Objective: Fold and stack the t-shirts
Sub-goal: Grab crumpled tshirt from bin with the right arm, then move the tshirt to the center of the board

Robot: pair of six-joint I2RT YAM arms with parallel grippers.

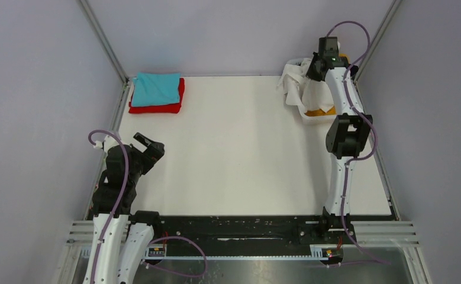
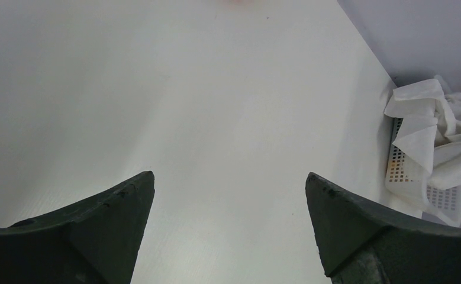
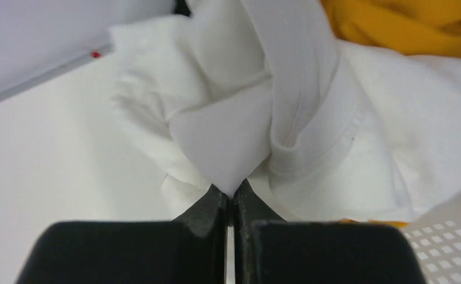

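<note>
A folded teal t-shirt (image 1: 155,87) lies on a folded red t-shirt (image 1: 157,107) at the table's far left. A crumpled white t-shirt (image 1: 295,80) hangs over the basket's rim at the far right; it also shows in the left wrist view (image 2: 429,127). My right gripper (image 3: 230,192) is shut on a fold of the white t-shirt (image 3: 228,136), over the basket (image 1: 310,115). An orange-yellow t-shirt (image 3: 405,23) lies in the basket under it, also seen from above (image 1: 322,110). My left gripper (image 2: 231,183) is open and empty above bare table at the near left (image 1: 151,151).
The white lattice basket (image 2: 432,198) stands at the table's far right corner. Metal frame posts rise at both far corners. A black rail (image 1: 245,228) runs along the near edge by the arm bases.
</note>
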